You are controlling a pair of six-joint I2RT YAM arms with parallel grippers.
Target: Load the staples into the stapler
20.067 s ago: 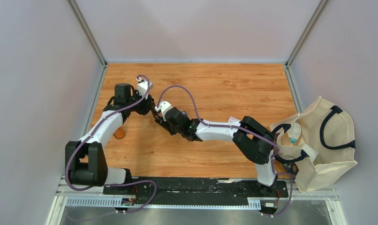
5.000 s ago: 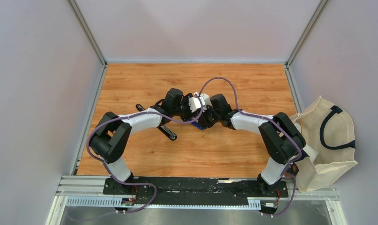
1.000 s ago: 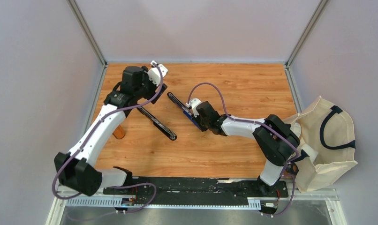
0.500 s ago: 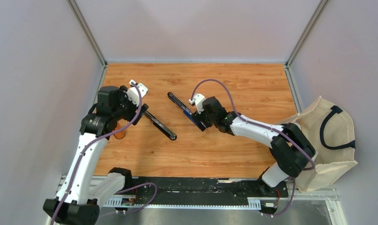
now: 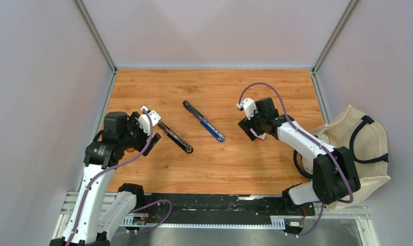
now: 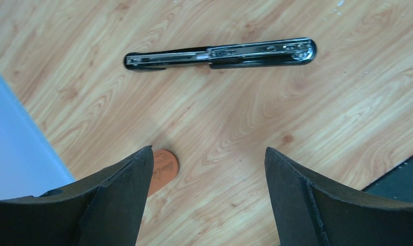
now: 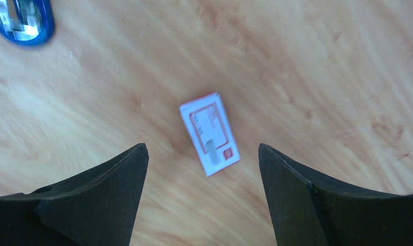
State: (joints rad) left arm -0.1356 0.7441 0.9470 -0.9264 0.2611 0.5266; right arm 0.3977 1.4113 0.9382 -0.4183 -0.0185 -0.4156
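Note:
A long stapler (image 5: pixel 204 122), black at its far end and blue at its near end, lies flat on the wooden table; its blue tip (image 7: pixel 21 20) shows at the top left of the right wrist view. A second, black stapler (image 5: pixel 174 137) with a bare metal rail (image 6: pixel 220 53) lies left of it. My right gripper (image 5: pixel 255 130) hangs open over a small white box with a red label (image 7: pixel 210 133), which lies between its fingers (image 7: pixel 202 148) untouched. The staples themselves are hidden. My left gripper (image 5: pixel 145 142) is open and empty (image 6: pixel 209 154), near the black stapler's left end.
An orange-brown disc (image 6: pixel 163 169) lies on the table beside my left gripper's left finger. A beige tote bag (image 5: pixel 358 154) with dark handles sits off the table's right edge. Grey walls close in the table on three sides.
My right gripper has opened, left the blue-tipped stapler on the table and moved right over the white box. My left arm has drawn back toward the near left.

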